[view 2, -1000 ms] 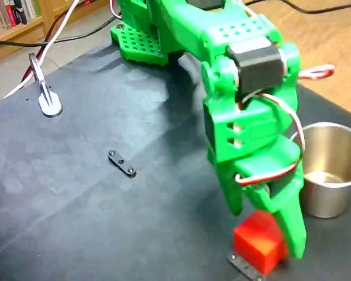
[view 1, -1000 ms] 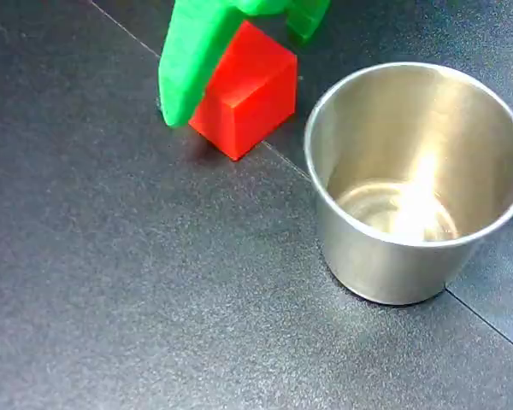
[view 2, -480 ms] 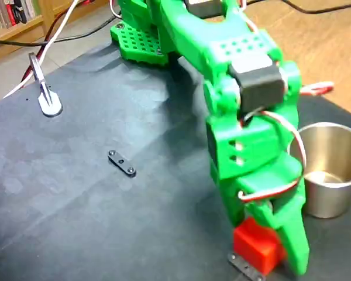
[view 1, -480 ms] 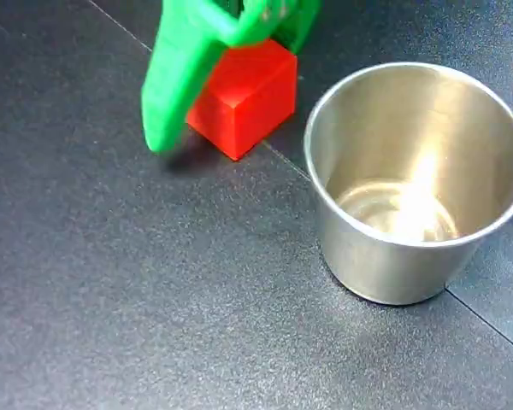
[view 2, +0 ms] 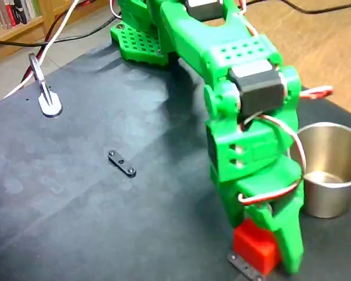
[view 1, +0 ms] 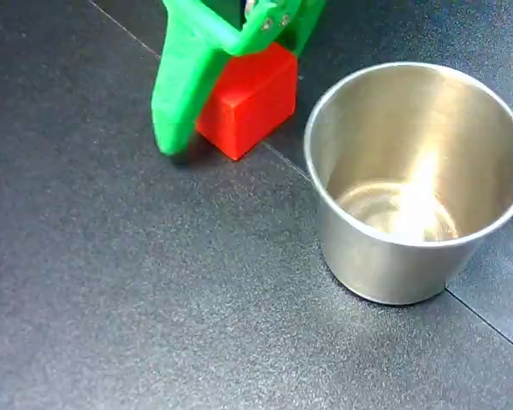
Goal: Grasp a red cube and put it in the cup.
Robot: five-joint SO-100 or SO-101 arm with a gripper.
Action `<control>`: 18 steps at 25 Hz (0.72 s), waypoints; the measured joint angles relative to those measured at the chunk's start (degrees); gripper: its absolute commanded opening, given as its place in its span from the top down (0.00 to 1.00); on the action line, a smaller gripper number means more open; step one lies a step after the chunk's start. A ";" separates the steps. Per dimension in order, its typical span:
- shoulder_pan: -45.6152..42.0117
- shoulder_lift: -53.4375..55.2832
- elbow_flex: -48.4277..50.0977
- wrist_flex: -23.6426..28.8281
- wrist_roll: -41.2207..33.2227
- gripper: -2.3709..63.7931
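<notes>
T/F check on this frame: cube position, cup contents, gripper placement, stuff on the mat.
1. The red cube sits on the mat, outside the cup. True.
2. The cup already holds the cube. False: only bare metal shows inside it.
3. The gripper is down over the cube, one green finger along its side. True.
4. The cup lies tipped on its side. False: it stands upright, mouth up.
5. A small black bar lies on the mat, away from the cube. True.

No legible text, labels, brands or numbers appear on my hand (view 1: pixel 231 94), the cup (view 1: pixel 410 184), or the worktop (view 1: pixel 111 299).
</notes>
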 measured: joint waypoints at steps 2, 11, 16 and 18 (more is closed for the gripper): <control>0.00 0.00 0.00 0.00 0.00 0.75; 0.00 0.00 0.00 -0.26 0.26 0.97; 0.00 2.99 0.00 -0.26 0.26 0.97; 0.00 7.82 0.00 -0.26 0.26 0.97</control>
